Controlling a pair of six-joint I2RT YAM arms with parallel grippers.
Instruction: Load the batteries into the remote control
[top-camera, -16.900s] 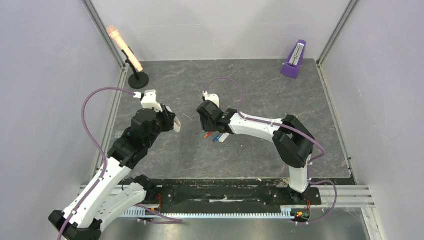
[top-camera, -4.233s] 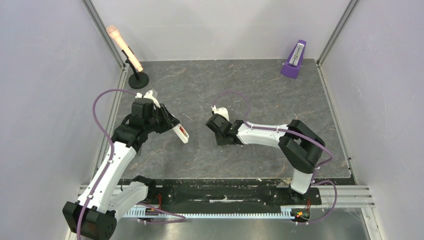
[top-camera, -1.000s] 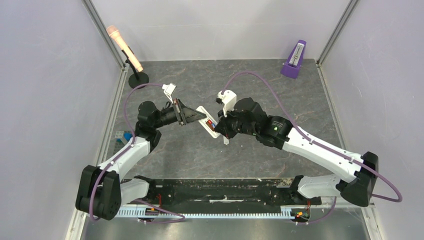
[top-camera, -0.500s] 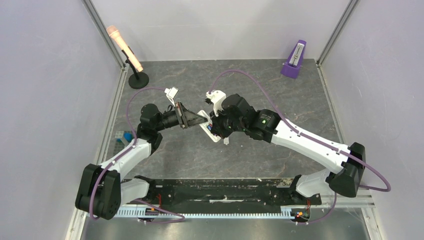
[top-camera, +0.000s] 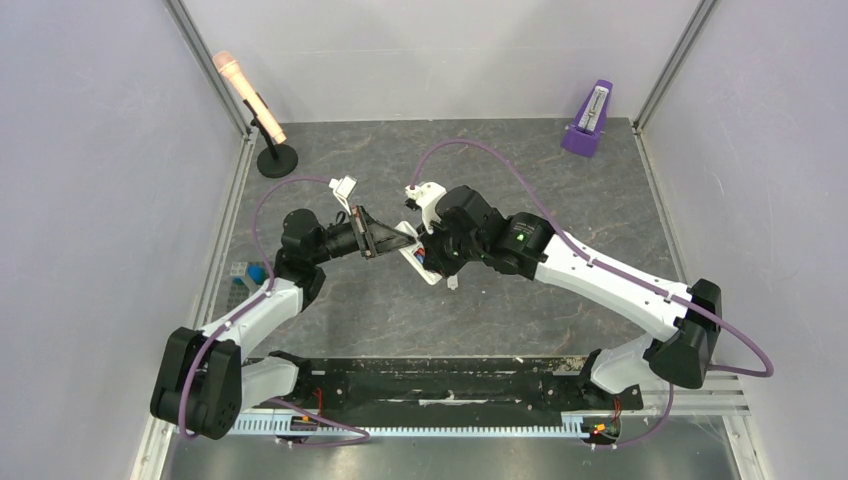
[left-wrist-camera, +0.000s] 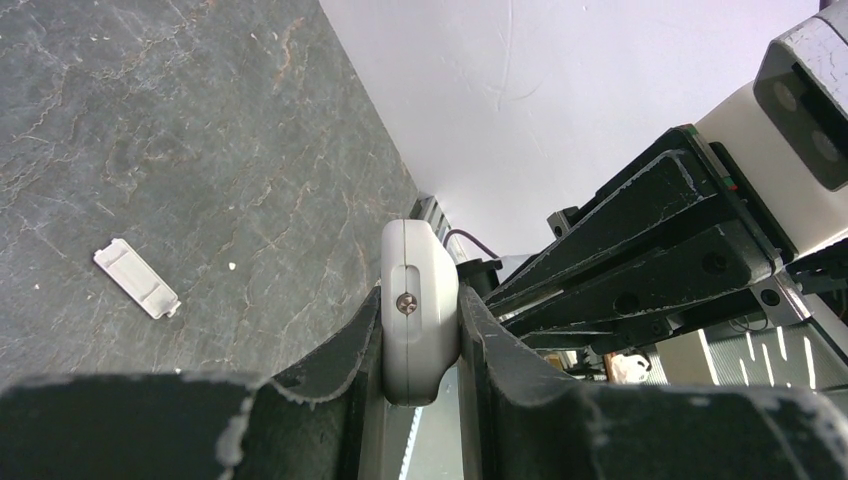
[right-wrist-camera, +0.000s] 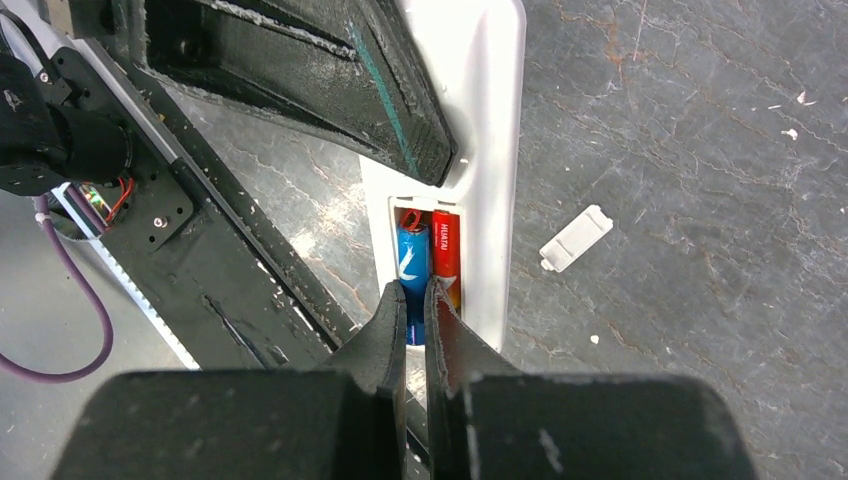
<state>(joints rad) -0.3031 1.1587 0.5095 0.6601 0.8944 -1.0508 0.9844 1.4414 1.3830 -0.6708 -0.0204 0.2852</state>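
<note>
The left gripper (left-wrist-camera: 420, 296) is clamped on the remote (left-wrist-camera: 416, 250), one finger on each broad face. It holds the remote clear of the worktop (top-camera: 500, 170), above the middle and slightly toward the left edge. In the left wrist view the remote shows its narrow end, white with a small screw in a slot and no writing on it.

In the right wrist view the open battery bay faces the camera. Both cells lie in it side by side, lengthwise. The blue cell (right-wrist-camera: 411, 262) is on the left and the red cell (right-wrist-camera: 446, 255) on the right, touching each other. White letters along the red cell appear to read "HUATAI". The blue cell has a white mark that is too small to read. A red contact spring shows at the far end of the bay.

The right gripper (right-wrist-camera: 415, 292) has its jaws closed together and holds nothing. Its tips are at the near end of the bay, over the end of the blue cell. Whether they press on it cannot be told.

The bay cover (right-wrist-camera: 576, 238), a small white ribbed strip, lies flat on the worktop just beside the remote on its near side.

A pink microphone (top-camera: 245, 92) on a black stand is at the far left corner. A purple metronome (top-camera: 588, 118) stands at the far right corner. No lettering on either can be made out.
</note>
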